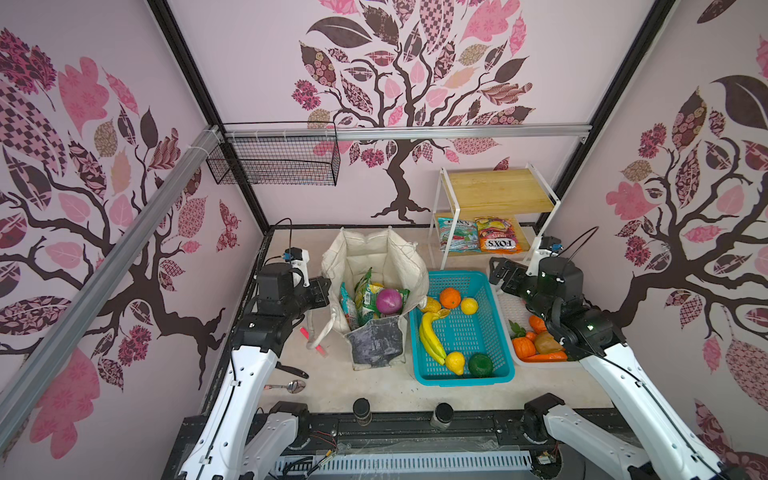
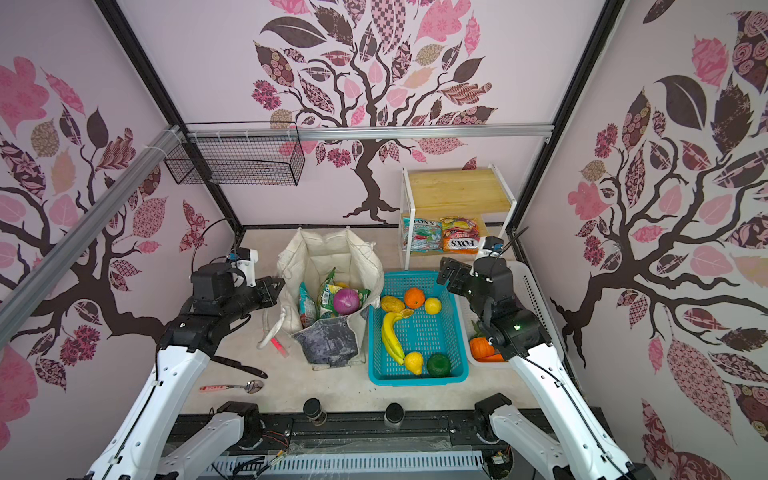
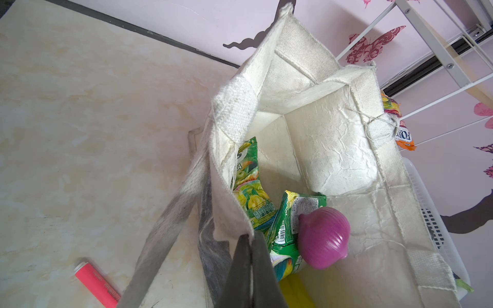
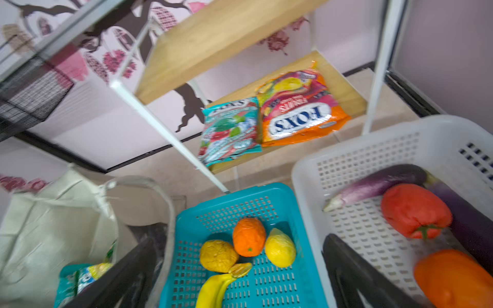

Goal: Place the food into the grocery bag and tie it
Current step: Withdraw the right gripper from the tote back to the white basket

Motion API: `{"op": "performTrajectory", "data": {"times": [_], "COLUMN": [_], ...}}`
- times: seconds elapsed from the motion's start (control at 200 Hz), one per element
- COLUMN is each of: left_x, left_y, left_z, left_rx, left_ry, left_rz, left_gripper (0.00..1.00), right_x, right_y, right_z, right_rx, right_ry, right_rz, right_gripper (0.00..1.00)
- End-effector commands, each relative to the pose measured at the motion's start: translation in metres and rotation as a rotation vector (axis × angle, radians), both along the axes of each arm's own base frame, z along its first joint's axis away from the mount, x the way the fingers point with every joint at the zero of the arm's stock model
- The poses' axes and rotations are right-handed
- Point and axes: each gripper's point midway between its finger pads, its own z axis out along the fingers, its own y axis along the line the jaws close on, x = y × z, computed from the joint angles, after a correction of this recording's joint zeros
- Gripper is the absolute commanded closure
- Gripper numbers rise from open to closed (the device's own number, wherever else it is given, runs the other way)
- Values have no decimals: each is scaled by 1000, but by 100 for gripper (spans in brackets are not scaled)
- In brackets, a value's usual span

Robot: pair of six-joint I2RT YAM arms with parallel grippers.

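The cream grocery bag stands open at the middle of the table. Inside it lie a purple onion, green snack packets and a teal packet. My left gripper is shut on the bag's left rim. My right gripper hangs open and empty over the far end of the teal basket. That basket holds bananas, an orange and lemons.
A white basket with toy vegetables sits to the right of the teal one. Behind stands a wooden shelf with two FOX'S packets. A pink marker, spoon and knife lie front left, and two jars stand front middle.
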Motion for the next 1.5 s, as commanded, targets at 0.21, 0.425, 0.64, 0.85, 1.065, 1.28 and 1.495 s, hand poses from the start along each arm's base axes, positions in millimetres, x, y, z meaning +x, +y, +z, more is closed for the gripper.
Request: {"op": "performTrajectory", "data": {"times": [0.21,0.425,0.64,0.85,1.065,1.28,1.495], "left_x": [0,0,-1,0,0,1,2], "left_y": [-2,-2,-1,-1,-1,-2,-1], "left_z": [-4,-4,-4,-6,-5,-8,-9], "left_rx": [3,4,5,7,7,8,8], "left_ry": [0,-1,-1,6,3,15,15], "left_rz": [-17,-17,-14,-14,-15,-17,-14], "left_gripper": [100,100,100,100,100,100,100], "right_x": [-7,2,13,31,42,56,73], "right_y": [-50,-80,-107,-131,-159,-167,-170], "right_z": [-82,-118,-120,-135,-164,-169,-186], "right_rx": [-46,38,-83,7,67,51,68], "right_ry": [121,166,158,193,249,226,270], "right_rz": [-203,-280,-389,-397,-410,-425,-411], "right_gripper": [2,1,0,1,4,11,21]}}
